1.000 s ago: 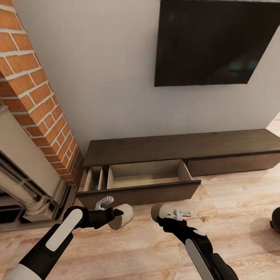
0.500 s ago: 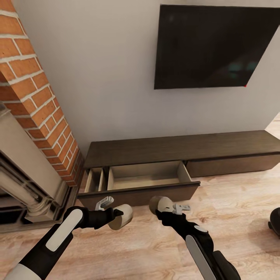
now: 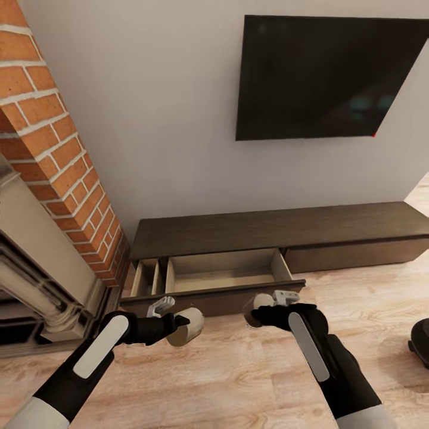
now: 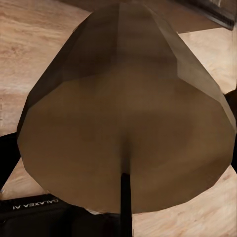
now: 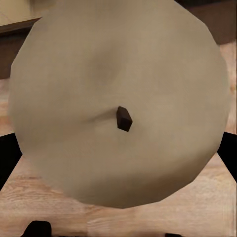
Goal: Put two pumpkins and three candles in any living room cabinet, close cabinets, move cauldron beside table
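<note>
Living room corner: brick fireplace [image 3: 53,161] at 9 o'clock, black TV [image 3: 333,77] on the white wall at 1 o'clock, wood floor [image 3: 238,375] below. Cabinet [image 3: 274,229] runs low along the wall at centre, its left drawer [image 3: 223,277] pulled open with the pale interior bare, the right drawer front shut. Left gripper [image 3: 173,325] at 7 o'clock is clenched on a candle [image 3: 186,329], held sideways just in front of the drawer front; in the left wrist view that candle [image 4: 128,123] sits close against the lens with the wick running back toward the camera. Right gripper [image 3: 265,307] near 6 o'clock grasps a second candle [image 3: 257,305], level with the drawer's front edge; in the right wrist view its pale top with the dark wick [image 5: 118,113] faces the camera. Both candles are carried low and close to the open drawer, likely so each can go over the front lip and be dropped inside. Cauldron [image 3: 420,342] shows partly at the 4 o'clock edge on the floor, well apart from the cabinet. Judged step: bringing two candles to the drawer, neither inside yet; closing the drawer comes after.
</note>
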